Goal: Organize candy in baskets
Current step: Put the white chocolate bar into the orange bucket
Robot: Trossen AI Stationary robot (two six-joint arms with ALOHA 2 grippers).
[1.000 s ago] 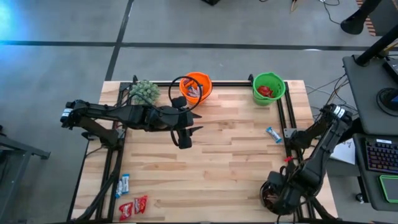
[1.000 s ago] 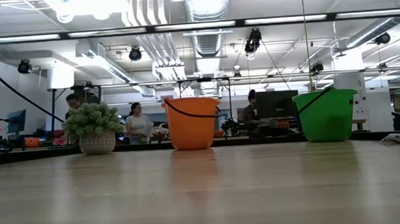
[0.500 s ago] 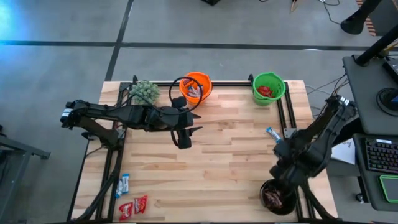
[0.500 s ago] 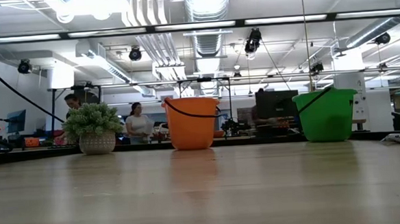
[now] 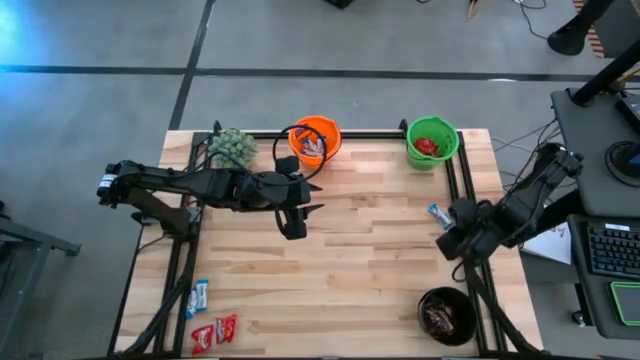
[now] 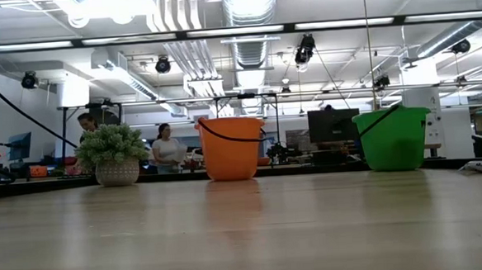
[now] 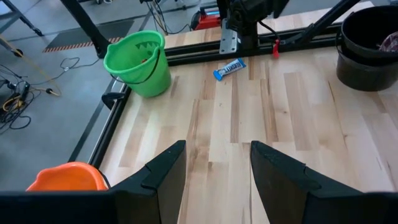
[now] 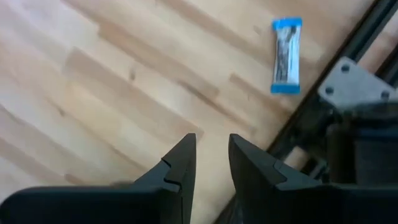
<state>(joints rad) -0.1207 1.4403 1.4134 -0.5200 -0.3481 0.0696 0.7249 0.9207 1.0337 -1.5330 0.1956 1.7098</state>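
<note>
The light blue-and-white wrapped candy bar lies on the pale wooden table near its right edge, just beside the black metal frame rail. The right gripper hovers just short of it, fingers parted only a little and holding nothing; in the right wrist view that bar sits ahead of the fingertips and off to one side. This looks like the reach step for a pick. The next move calls for lining up over the bar, opening wider and coming down clear of the rail.

On to the pots: the orange plastic bucket at the far edge holds blue-and-white bars, the bright green bucket holds red ones, and the black bucket at the near right corner holds dark brown ones.

More candy waits at the near left corner: two blue-and-white bars and two red bars. The left gripper hangs mid-table, partly open and empty, near the fuzzy grey-green plant.
</note>
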